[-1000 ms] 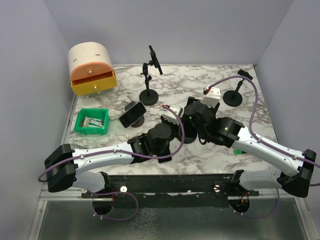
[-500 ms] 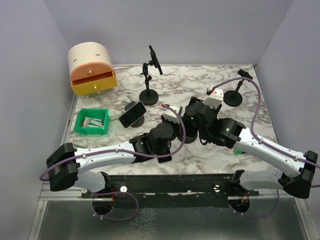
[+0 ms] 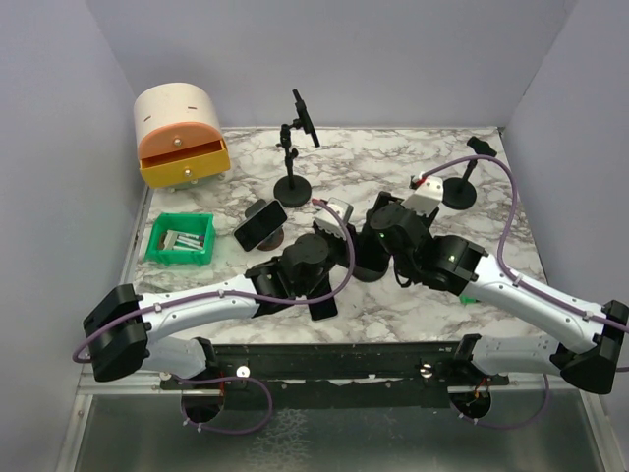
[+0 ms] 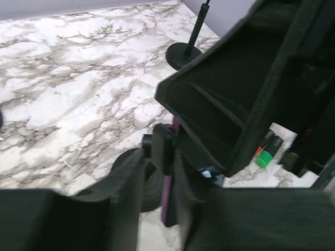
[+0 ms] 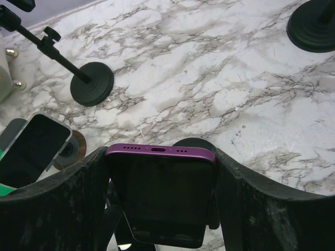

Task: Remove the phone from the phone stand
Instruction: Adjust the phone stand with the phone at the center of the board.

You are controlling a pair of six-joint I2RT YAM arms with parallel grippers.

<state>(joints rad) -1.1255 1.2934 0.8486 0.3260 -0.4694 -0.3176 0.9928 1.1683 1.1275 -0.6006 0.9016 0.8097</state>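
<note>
A purple phone [image 5: 161,193] stands upright with its dark screen facing the right wrist camera. My right gripper [image 5: 161,157] is shut on its two side edges. The round black base of the phone stand [image 5: 191,143] shows just behind the phone. In the left wrist view the phone's purple edge [image 4: 168,194] sits against the stand's black clamp [image 4: 163,148]. My left gripper [image 4: 159,175] is opening around that clamp. In the top view both grippers, left [image 3: 332,242] and right [image 3: 379,234], meet over the stand's base [image 3: 367,267] at mid-table. The phone is hidden there.
A second phone on a low stand [image 3: 260,224] lies left of my grippers. Two tall black stands [image 3: 293,185] [image 3: 459,191] stand at the back. A green bin [image 3: 181,239] and an orange-drawer box [image 3: 180,133] are at the left. A green marker [image 3: 469,298] lies under the right arm.
Both grippers have stayed almost in place, and the left arm's wrist has swung a little to the left. The right gripper's hold looks unchanged, but the left gripper has begun to open.
</note>
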